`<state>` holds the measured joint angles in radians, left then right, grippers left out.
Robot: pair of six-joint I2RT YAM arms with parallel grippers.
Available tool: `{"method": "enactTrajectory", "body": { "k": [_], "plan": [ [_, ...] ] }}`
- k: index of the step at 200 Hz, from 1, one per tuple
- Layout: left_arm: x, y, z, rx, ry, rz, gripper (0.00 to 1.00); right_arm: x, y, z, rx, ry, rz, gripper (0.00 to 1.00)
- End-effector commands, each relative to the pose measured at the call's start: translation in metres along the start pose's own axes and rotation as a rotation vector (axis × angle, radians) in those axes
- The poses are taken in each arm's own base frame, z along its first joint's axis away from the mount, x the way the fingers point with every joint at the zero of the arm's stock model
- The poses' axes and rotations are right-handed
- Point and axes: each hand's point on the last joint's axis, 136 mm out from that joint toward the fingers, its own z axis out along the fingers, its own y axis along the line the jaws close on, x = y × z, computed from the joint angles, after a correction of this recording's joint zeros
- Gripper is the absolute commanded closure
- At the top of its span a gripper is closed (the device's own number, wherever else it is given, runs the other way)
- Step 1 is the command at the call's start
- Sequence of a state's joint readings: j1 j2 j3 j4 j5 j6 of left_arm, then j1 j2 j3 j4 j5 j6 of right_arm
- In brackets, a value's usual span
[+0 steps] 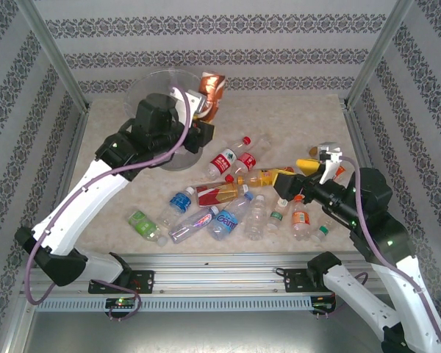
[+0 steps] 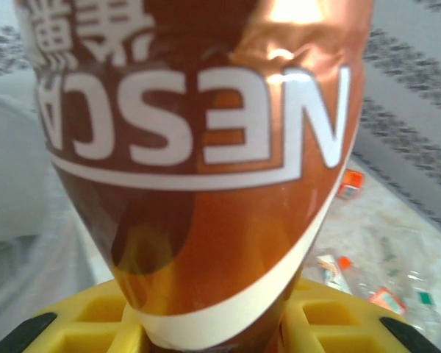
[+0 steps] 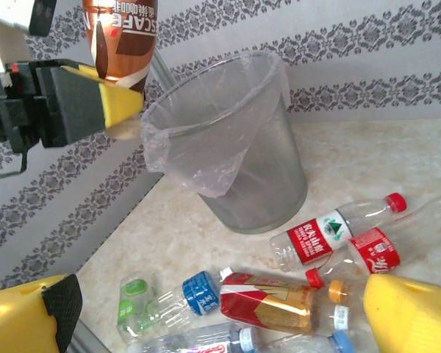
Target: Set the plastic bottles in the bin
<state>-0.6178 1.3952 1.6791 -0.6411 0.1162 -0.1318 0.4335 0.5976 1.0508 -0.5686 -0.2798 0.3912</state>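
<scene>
L jaws clamped on brown Nescafe bottle (image 2: 206,184), white lettering, near clear-lined grey bin (image 3: 268,187); R jaws apart.

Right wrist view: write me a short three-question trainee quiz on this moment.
1. True or false: the left end effector is closed on a brown bottle.
2. The right end effector is: A) open and empty, B) closed on a red-capped bottle, C) closed and empty.
3. Does the bin stand upright or lie tipped over?

Key: 1 true; 2 A; 3 upright.
</scene>
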Motion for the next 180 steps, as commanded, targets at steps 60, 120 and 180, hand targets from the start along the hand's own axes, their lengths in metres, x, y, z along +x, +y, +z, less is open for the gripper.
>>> {"method": "enactTrajectory", "body": {
  "k": [60, 120, 180],
  "plan": [
    [0.015, 0.11, 0.04, -0.323, 0.206, -0.035, 0.67, 0.04, -0.029, -0.013, 0.122, 0.092, -0.089, 0.02],
    [0.03, 0.153, 0.075, -0.405, 0.335, -0.051, 0.67, 0.052, -0.027, -0.003, 0.075, 0.121, -0.069, 0.02],
    [0.06, 0.189, 0.085, -0.486, 0.447, -0.101, 0.67, 0.054, -0.029, -0.004, 0.087, 0.125, -0.06, 0.02]
  ]
}}
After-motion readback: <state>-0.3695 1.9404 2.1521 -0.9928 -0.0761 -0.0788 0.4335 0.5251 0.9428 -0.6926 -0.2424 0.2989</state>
